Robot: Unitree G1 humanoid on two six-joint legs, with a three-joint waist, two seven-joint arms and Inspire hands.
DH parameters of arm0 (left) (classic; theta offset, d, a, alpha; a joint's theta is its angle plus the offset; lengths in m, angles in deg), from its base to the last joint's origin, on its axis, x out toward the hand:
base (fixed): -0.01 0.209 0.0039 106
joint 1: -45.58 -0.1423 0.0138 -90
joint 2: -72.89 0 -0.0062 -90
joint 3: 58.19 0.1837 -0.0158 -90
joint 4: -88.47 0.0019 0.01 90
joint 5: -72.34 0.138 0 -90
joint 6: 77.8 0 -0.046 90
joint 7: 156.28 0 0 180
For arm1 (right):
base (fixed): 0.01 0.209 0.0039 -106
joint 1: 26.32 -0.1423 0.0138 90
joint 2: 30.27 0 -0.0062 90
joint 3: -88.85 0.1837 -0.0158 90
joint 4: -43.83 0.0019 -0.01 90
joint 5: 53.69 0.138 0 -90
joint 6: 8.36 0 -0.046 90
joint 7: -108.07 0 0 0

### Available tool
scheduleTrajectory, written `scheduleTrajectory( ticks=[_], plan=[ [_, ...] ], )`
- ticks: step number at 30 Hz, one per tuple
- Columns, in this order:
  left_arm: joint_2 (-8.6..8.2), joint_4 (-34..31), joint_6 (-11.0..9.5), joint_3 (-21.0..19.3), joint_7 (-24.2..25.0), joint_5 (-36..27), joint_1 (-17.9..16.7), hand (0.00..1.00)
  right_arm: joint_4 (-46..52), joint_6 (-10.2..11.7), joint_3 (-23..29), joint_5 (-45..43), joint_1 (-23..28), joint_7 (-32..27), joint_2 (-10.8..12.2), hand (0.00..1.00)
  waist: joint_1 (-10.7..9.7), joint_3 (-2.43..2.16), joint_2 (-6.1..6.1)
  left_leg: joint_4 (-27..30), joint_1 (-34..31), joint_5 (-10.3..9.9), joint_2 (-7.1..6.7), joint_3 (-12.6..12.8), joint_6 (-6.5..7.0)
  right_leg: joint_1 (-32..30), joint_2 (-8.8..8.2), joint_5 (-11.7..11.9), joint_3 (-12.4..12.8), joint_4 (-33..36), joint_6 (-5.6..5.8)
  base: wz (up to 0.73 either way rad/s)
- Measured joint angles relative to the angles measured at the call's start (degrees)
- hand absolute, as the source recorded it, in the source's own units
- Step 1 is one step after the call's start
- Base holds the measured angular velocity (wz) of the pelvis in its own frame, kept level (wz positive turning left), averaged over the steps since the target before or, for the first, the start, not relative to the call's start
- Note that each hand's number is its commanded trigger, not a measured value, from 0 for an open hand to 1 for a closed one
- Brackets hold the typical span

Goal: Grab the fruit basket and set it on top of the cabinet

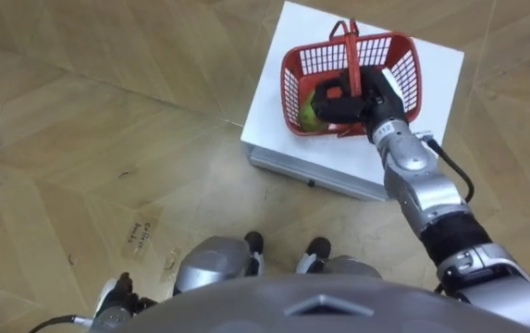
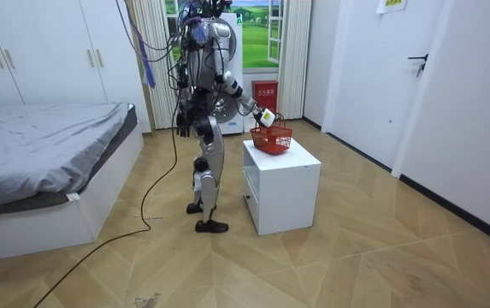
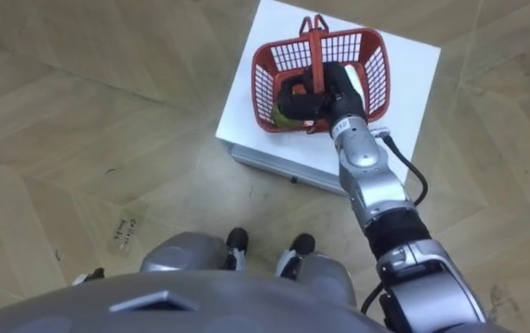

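Robot's right hand [image 1: 357, 104] curled around the red fruit basket [image 1: 303, 65] handle [image 1: 350, 51] — basket on a white cabinet [image 1: 440, 88].

Fruit basket [image 1: 403, 69]: on top of the bedside cabinet [image 1: 274, 102], which stands just before my feet, slightly to my right; one fruit [image 1: 309, 113] lies inside. My right hand [image 1: 357, 104]: over the basket, wrapped round its handle [image 1: 351, 55]. My left hand [image 1: 115, 303]: low at my side, with the bed [image 2: 39, 145] on my far side from the cabinet.
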Motion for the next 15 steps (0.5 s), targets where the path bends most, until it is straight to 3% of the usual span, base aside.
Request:
scheduleTrajectory(
  ticks=[10, 15],
  plan=[
    [-0.98, 0.6, -0.12, 0.19, 0.75, -0.01, -0.12, 0.0, -4.05, 0.67, -0.11, -0.32, 0.25, -0.53, 0.07, 0.0, -0.37, -0.03, -0.01, 0.6, -0.93, 0.0, -0.11, -0.07, 0.0, -0.41, -0.15, -0.17, -0.03, 0.18, 0.14, 0.01],
    [-1.18, 1.17, -0.1, 1.11, 0.74, -0.01, -0.25, 0.0, -4.09, 0.71, -0.13, -0.2, 0.78, -1.06, 0.09, 0.0, -1.15, -0.28, -0.4, 0.8, -0.9, 0.0, -0.11, -0.2, -0.01, -0.21, -0.11, -0.16, 0.06, 0.28, 0.13, 0.0]
  ],
)
